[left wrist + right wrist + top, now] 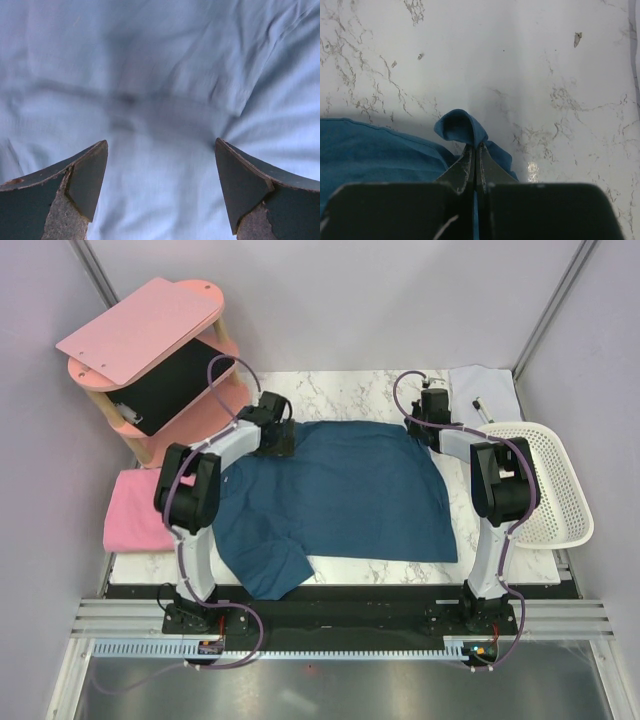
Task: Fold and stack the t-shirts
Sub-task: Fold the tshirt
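Pinching teal t-shirt (350, 490) corner in my right gripper (475, 150), left gripper (161, 141) wide above it; shelf (140, 330) at 10 o'clock, basket (555, 490) at 3.

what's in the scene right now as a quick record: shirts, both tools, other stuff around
teal t-shirt: spread mostly flat on the marble table, near left part rumpled
pink t-shirt: looks folded, left of the teal t-shirt
left tool: open, low over the teal t-shirt's far left edge, holding nothing
right tool: shut on a pinch of the teal t-shirt at its far right corner
pink shelf: far left
white basket: right edge
stack: not yet made
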Controlling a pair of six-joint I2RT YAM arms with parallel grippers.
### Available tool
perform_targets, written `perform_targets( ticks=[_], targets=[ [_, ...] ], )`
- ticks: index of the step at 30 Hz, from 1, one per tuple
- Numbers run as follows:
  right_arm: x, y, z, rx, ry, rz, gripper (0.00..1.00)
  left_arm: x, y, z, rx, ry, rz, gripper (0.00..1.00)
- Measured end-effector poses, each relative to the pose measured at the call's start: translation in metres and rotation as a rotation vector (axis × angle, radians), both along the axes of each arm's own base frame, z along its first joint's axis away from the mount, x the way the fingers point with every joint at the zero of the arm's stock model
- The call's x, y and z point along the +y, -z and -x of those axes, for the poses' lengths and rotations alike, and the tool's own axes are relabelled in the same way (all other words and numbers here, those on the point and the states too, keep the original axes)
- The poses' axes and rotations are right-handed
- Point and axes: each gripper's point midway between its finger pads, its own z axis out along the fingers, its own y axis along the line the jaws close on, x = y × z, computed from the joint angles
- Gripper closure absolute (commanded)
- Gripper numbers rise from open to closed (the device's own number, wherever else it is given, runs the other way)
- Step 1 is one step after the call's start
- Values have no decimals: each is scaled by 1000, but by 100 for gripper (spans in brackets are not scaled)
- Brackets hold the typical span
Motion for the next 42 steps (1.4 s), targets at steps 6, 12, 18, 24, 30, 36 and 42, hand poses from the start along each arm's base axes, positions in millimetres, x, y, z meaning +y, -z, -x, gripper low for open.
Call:
perform_targets(
  ticks=[6,12,18,24,30,36,42],
  targets=[
    [1,0,0,0,-4,-4,100,5,-30,29,-69,-83,136,8],
    [3,0,0,1,-9,-11,100,-6,-38,34,-142,-175,334,11],
    [4,0,0,2,-16,-17,100,-10,-18,45,-128,-294,497,13],
    [4,0,0,0,-13,-21,100,-10,-12,41,-177,-398,654,18],
    [5,0,-1,-2,-15,-27,100,-13,-29,26,-277,-430,769,19],
    [6,1,-1,1,-19,-35,100,-9,-41,19,-349,-460,854,18],
    [7,2,-1,2,-23,-44,100,-3,-51,4,-398,-478,917,17]
  ],
)
